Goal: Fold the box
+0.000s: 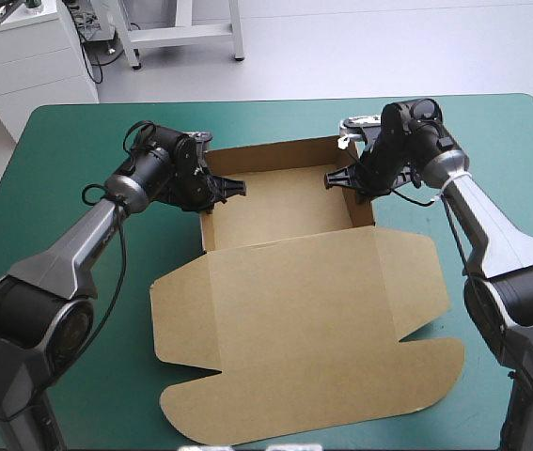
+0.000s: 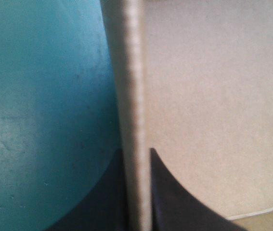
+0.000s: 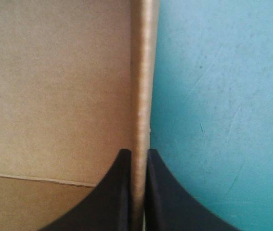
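The left gripper (image 1: 227, 188) is all but shut, pinching the left wall of the brown box (image 1: 294, 310), with one black finger inside and one outside over the teal-green cover (image 1: 59, 169). The box lies between the grippers, its long axis running away from the robot: tray at the far end, lid flat at the near end. The right gripper (image 1: 339, 177) pinches the right wall likewise. Only the wrist views show the board edge between the fingers, and only the high view shows the whole lid.
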Robot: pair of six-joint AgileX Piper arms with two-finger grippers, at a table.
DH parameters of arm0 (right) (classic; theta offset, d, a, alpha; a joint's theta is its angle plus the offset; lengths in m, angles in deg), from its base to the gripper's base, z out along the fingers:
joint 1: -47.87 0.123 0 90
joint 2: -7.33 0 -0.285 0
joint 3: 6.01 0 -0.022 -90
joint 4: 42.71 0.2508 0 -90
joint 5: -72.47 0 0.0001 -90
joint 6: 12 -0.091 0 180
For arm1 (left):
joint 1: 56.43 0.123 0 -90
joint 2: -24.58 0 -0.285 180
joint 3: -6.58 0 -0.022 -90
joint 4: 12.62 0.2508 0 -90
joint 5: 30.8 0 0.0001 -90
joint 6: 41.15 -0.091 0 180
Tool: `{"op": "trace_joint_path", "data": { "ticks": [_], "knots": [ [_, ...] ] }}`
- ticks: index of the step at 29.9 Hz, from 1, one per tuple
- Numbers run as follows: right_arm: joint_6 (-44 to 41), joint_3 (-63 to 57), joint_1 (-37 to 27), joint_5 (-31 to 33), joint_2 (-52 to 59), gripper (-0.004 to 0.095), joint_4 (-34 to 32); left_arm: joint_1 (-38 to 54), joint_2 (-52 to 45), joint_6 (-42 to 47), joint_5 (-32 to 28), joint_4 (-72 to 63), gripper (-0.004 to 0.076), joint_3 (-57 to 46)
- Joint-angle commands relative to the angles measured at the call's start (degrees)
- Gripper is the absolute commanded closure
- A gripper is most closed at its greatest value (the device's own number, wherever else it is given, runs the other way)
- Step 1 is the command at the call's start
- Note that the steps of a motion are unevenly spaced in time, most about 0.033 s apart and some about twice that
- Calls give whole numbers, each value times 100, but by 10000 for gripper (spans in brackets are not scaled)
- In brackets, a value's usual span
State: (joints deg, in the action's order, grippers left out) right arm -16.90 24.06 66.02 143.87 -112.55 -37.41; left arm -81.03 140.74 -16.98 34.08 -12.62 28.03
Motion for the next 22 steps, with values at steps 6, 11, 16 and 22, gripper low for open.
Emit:
{"op": "trace_joint_path", "data": {
  "ticks": [6, 11, 16, 22],
  "knots": [
    [42, -243, -141, 6, 304, 926, 72, -66, 439, -310, 923, -194, 756, 1188],
    [135, -243, -141, 6, 304, 926, 72, -66, 552, -318, 946, -348, 756, 1214],
    [138, -243, -141, 6, 304, 925, 43, -66, 567, -318, 935, -398, 756, 1214],
    [230, -243, -141, 6, 304, 858, 34, -66, 567, -318, 925, -404, 756, 1214]
  ]
}}
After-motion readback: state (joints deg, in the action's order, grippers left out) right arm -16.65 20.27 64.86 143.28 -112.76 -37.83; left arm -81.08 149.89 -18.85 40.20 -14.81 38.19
